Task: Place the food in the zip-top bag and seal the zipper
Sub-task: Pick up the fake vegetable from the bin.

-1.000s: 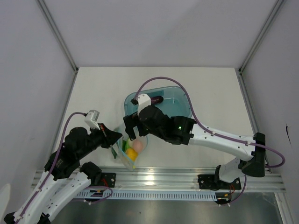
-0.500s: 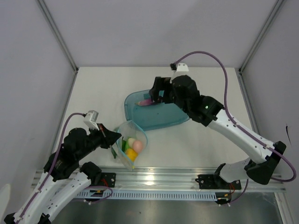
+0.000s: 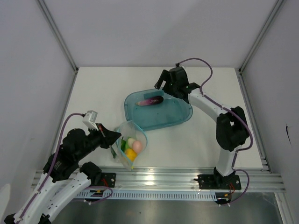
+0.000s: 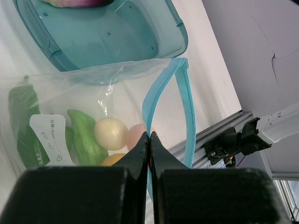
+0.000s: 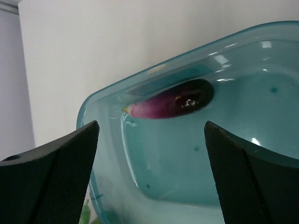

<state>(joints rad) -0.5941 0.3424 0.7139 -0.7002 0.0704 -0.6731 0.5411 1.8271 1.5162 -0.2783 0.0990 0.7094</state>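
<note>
- Teal plastic tray (image 3: 180,114), top view: the purple eggplant (image 3: 150,101) is seen lying loose along the far side, long axis left-right, pale tip to the left.
- The right gripper (image 3: 162,85), directly over the eggplant half a second earlier, has been drawn back to just beyond the far rim.
- The zip-top bag (image 3: 132,145) is unmoved, just in front of the tray and held by the left gripper (image 3: 113,138). Jaw states cannot be read here.
- Left wrist view: the left gripper (image 4: 149,140) is clamped fully on the zipper (image 4: 160,91), which loops open.
- The cream egg (image 4: 111,133) is fully shown inside. The pink ball (image 4: 140,132) and orange-yellow ball (image 4: 114,160) are partly hidden by the fingers.
- Right wrist view: the right gripper (image 5: 150,154) is spread wide with nothing held. The eggplant (image 5: 170,103) is laid against the far wall, tip leftward.
</note>
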